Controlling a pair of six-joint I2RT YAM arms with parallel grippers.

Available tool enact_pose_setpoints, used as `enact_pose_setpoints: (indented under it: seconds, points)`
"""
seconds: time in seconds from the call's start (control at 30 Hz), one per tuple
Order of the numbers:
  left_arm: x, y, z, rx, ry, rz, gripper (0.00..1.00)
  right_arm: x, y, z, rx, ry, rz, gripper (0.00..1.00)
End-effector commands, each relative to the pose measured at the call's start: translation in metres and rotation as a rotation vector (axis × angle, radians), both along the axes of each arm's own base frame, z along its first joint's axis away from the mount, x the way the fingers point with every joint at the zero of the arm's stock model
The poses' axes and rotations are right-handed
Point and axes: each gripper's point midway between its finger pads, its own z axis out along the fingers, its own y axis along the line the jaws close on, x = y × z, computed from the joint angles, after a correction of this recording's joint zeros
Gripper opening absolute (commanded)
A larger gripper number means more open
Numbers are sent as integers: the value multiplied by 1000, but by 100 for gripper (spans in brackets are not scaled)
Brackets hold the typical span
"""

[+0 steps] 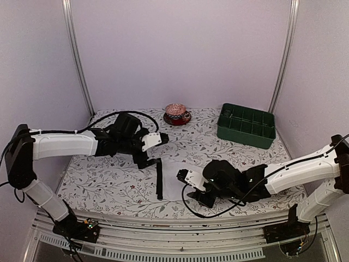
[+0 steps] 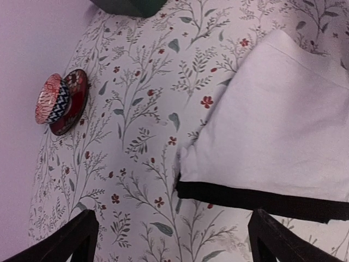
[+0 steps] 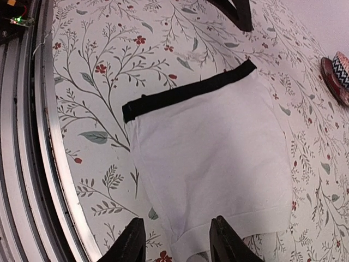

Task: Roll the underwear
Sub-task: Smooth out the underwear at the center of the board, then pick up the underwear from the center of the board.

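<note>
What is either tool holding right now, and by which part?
Nothing is held. The left tool and the right tool both stand open, and the white underwear lies flat below them.

No writing, label, brand, number or sign is legible in any view. The white underwear (image 3: 212,158) at frame centre shows plain cloth and a plain black waistband (image 3: 185,93) — the bench (image 1: 109,185) cover bears only printed sprigs.

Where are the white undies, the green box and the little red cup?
white underwear (image 3: 212,158): right wrist view, middle of the white cloth.
green box (image 1: 244,137): top view, its front wall.
red cup (image 1: 175,109): top view, its patterned top.
</note>
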Motion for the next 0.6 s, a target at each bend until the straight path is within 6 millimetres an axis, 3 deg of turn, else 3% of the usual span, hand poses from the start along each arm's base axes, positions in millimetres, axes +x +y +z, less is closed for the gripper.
enact_pose_setpoints:
  seconds: [0.0,0.13,0.23,0.4,0.57]
  points:
    - [-50,-11,-46,89,75,-124,98,-5,-18,-20,-10,89,-144,41]
    - [-78,-17,-70,161,117,-224,98,-16,-21,-50,-110,123,-175,41]
    - [-103,-14,-69,148,75,-336,99,-24,-22,-66,-206,77,-170,49]
    - [-133,-4,-62,131,-13,-482,98,-21,-28,-79,-293,16,-174,58]
    - [-144,5,-79,195,-76,-535,99,-13,-42,-83,-350,-35,-218,61]
